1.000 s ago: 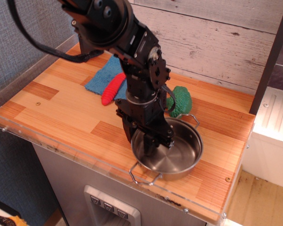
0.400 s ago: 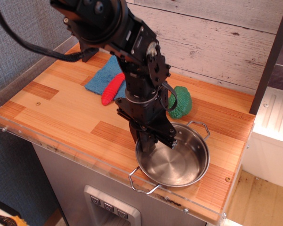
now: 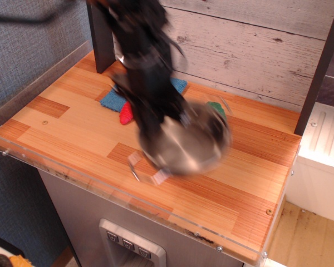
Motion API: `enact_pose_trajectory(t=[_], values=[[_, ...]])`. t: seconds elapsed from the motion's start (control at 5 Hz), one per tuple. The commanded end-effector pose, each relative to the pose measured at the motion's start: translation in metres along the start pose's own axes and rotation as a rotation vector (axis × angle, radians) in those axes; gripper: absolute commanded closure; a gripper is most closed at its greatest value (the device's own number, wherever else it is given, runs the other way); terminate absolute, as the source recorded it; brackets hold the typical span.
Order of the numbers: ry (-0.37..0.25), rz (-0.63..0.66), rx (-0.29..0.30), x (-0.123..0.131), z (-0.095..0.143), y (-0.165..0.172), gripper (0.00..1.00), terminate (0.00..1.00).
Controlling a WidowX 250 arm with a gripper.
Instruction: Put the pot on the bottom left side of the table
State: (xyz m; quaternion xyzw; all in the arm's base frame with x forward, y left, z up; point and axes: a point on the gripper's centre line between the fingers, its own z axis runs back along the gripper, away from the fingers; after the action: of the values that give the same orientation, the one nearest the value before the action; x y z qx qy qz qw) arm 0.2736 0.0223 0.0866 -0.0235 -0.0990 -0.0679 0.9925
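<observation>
The frame is blurred by motion. The shiny steel pot (image 3: pixel 195 142) is off the wooden table (image 3: pixel 67 130), tilted, above the middle of the front half. One wire handle (image 3: pixel 138 167) hangs at its lower left. My gripper (image 3: pixel 155 138) is shut on the pot's left rim, with the dark arm rising above it. The fingers themselves are smeared and hard to make out.
A blue cloth (image 3: pixel 112 99) lies at the back, with a red spoon handle (image 3: pixel 126 114) on it. A green toy (image 3: pixel 217 105) peeks out behind the pot. A clear acrylic rim (image 3: pixel 55 167) edges the front. Dark posts stand at back left (image 3: pixel 100 39) and right (image 3: pixel 317 72).
The pot has been lifted off the table at the front right and swung up and left with the gripper. The arm has moved fast and is now blurred.
</observation>
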Motion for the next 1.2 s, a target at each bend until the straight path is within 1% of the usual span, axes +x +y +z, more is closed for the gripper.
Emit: enact_pose_trajectory(t=[0.0, 0.2, 0.4, 0.6, 0.8, 1.0], values=[[0.051, 0.229, 0.069, -0.012, 0.009, 0.100, 1.00, 0.00], [0.085, 0.320, 0.104, -0.021, -0.004, 0.150, 1.00, 0.00], [0.122, 0.351, 0.119, -0.023, -0.016, 0.177, 1.00, 0.00], [0.150, 0.353, 0.130, -0.022, -0.024, 0.184, 1.00, 0.00], [0.177, 0.320, 0.144, -0.021, -0.032, 0.181, 1.00, 0.00], [0.197, 0.267, 0.170, -0.022, -0.033, 0.178, 1.00, 0.00]])
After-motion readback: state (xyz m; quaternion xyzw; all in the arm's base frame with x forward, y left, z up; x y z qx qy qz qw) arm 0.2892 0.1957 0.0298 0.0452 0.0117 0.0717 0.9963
